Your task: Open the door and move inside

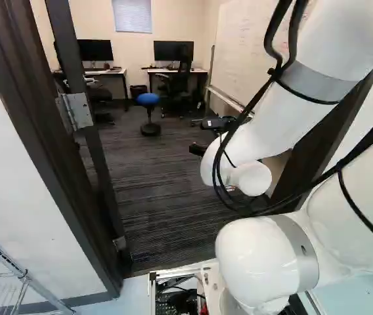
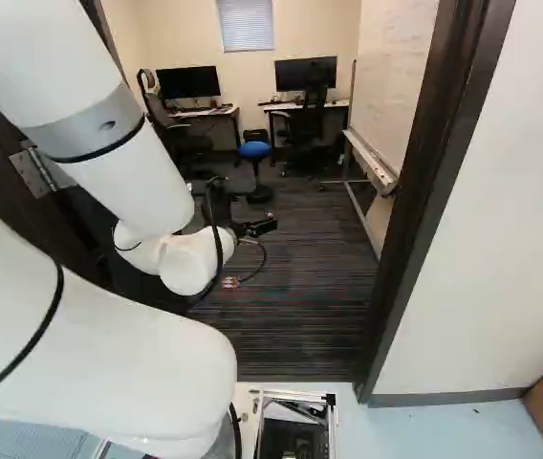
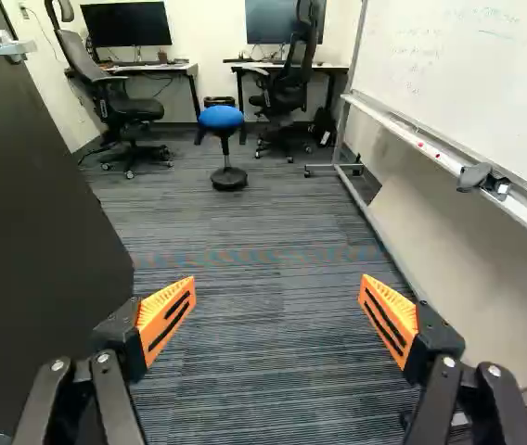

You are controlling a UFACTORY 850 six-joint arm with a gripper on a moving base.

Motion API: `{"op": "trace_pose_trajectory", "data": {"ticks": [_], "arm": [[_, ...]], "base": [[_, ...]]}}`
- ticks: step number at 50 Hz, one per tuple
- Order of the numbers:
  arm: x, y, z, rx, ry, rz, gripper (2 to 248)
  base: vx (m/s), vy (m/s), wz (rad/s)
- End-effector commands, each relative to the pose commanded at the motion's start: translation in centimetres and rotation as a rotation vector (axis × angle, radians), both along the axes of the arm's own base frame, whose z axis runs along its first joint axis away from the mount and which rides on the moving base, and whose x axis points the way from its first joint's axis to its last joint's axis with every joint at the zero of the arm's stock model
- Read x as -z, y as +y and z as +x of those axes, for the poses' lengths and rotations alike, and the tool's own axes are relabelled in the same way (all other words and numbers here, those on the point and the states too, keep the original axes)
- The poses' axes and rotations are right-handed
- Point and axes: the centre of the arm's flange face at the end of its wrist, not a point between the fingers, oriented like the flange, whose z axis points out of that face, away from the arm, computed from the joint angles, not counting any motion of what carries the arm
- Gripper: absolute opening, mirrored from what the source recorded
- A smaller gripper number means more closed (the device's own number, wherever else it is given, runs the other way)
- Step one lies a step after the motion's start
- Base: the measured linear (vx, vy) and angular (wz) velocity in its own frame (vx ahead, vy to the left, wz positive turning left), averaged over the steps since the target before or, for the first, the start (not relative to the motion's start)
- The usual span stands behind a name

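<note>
The door (image 3: 41, 232) stands open beyond the door frame (image 2: 424, 210) as the robot arm (image 1: 265, 125) reaches through, its gripper (image 3: 278, 286) spread wide and empty, leaving the mobile base (image 1: 211, 282), just outside, to roll in.

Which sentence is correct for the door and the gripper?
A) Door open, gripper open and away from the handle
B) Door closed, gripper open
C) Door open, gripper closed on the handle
A: the door stands swung into the room, its handle well beyond the widely spread gripper.
</note>
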Motion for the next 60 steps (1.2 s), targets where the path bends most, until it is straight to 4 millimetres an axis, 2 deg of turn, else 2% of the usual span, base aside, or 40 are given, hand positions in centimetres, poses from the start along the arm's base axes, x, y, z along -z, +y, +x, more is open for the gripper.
{"op": "trace_pose_trajectory", "data": {"ticks": [22,60], "arm": [[0.0,0.0,0.0,0.0,0.0,0.0,247],[0.0,0.0,0.0,0.0,0.0,0.0,247]], "base": [[0.014,0.006,0.028],[0.09,0.003,-0.004]]}}
